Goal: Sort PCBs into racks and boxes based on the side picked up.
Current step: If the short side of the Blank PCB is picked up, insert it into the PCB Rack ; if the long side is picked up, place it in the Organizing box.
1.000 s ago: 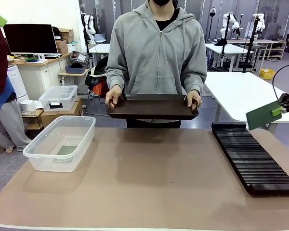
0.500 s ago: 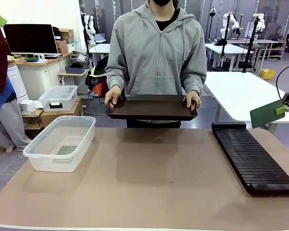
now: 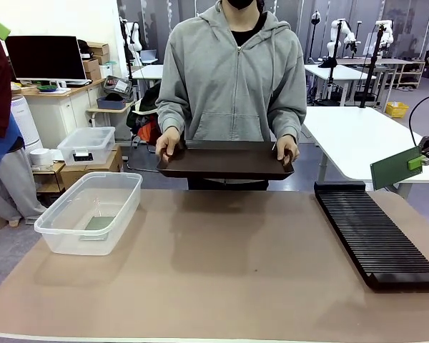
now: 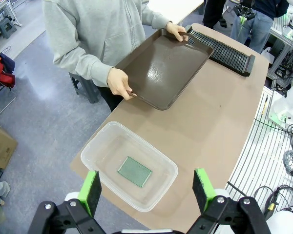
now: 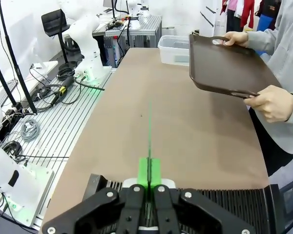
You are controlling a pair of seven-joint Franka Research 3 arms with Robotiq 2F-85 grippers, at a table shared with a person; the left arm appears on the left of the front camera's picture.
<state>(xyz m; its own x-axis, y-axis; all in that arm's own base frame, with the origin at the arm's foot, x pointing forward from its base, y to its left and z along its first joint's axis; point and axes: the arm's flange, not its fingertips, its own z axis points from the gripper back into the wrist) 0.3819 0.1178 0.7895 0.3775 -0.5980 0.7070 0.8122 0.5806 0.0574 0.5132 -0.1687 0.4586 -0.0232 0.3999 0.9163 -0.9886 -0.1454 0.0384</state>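
Surface: a tan-topped table (image 3: 222, 271) in a lab of white benches; a person in a grey hoodie stands at its far edge holding a dark brown handled tray (image 3: 227, 158) in both hands.
Right gripper (image 3: 423, 158): fingers clamped on the edge of a thin green rectangular circuit board (image 3: 395, 168), held tilted in the air above the long black slotted rack (image 3: 375, 233).
Left gripper (image 4: 147, 191): green pads spread wide, holding nothing, high over the clear plastic tub (image 4: 130, 164).
Second board (image 4: 135, 171): lying flat on the tub floor.
Doing it well: I judge the board should be turned edge-down, lined up parallel with one slot, then lowered straight without scraping neighbouring ribs.
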